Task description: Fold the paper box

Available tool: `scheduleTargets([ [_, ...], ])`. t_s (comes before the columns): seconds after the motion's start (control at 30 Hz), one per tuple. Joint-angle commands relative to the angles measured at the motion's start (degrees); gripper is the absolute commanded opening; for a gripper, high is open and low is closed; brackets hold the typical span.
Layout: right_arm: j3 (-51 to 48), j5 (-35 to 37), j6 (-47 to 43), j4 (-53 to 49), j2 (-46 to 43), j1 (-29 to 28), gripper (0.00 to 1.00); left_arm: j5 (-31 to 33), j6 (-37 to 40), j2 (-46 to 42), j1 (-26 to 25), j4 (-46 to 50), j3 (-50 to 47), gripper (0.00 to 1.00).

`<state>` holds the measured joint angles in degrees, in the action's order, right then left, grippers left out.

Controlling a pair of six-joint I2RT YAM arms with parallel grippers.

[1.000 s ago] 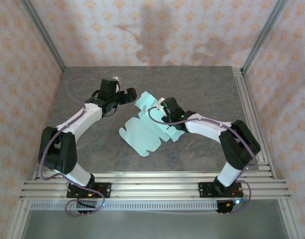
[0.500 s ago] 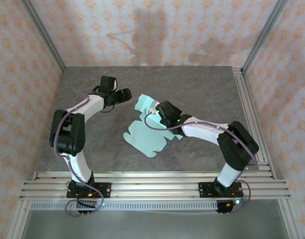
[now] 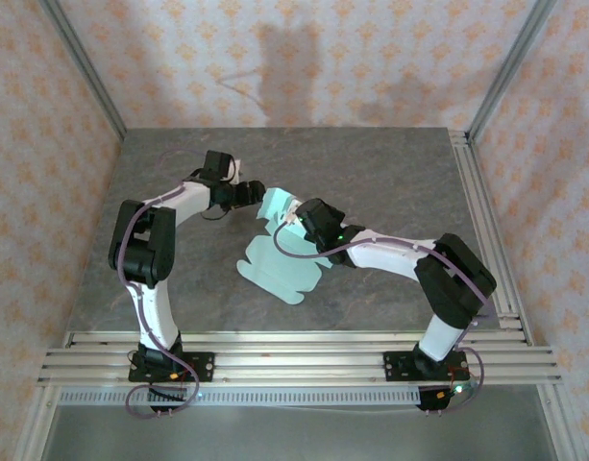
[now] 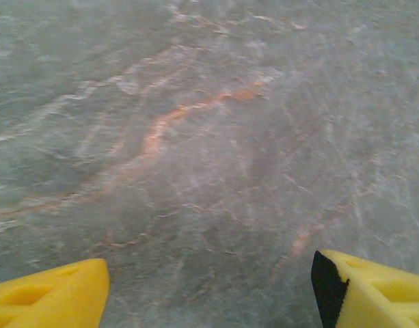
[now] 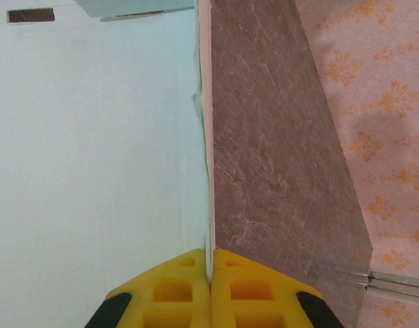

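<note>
Right hand (image 5: 210,265) pinched one edge of the flat pale mint-green card paper box (image 5: 93,150).
Left hand (image 4: 209,290) hung spread over the grey marbled counter (image 4: 195,137), near that box.

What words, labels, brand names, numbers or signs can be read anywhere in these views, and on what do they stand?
No readable text in any view.
The paper box is plain mint card with no print; the dark rectangle near its top edge looks like a cut slot, not a mark.
The wallpaper bears only an orange ornament pattern.
The table shows only marbled veins.
</note>
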<state>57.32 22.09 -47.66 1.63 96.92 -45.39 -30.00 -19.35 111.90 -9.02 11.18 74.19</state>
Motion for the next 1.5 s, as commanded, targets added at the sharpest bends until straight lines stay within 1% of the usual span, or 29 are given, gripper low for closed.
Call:
scheduleTargets([
  [0.0,0.43,0.01,-1.42,0.95,0.41,-0.14,0.0,-3.53,2.0,-2.1,-0.83,-1.26,-1.78,0.79],
  [0.13,1.07,1.33,-3.3,1.54,1.66,-0.14,0.0,-3.56,1.78,-4.9,-1.01,-2.69,-4.21,0.79],
  [0.43,3.14,5.94,-9.11,3.93,4.36,-0.73,0.0,-2.23,0.58,-7.02,-1.57,-6.82,-9.66,0.8],
  [0.57,3.11,9.05,-13.57,6.8,5.98,-1.61,0.0,-1.38,0.51,-7.47,-1.54,-7.51,-11.12,0.8],
  [0.77,0.51,13.22,-21.16,16.09,9.15,-2.58,0.0,-1.16,0.47,-7.9,-1.57,-8.37,-12.42,0.8],
  [1.0,-2.24,16.23,-27.55,26.88,11.41,-3.72,0.0,-1.59,0.8,-8.53,-1.57,-9.1,-13.71,0.8],
  [1.3,-5.5,19.31,-34.32,39.44,12.45,-5.19,0.0,-1.09,2.83,-10.28,-1.57,-7.91,-14.6,0.81],
  [1.47,-7.07,19.66,-36.99,43.78,13.49,-5.72,0.0,-1.97,3.36,-10.86,-1.54,-7.66,-14.94,0.8],
])
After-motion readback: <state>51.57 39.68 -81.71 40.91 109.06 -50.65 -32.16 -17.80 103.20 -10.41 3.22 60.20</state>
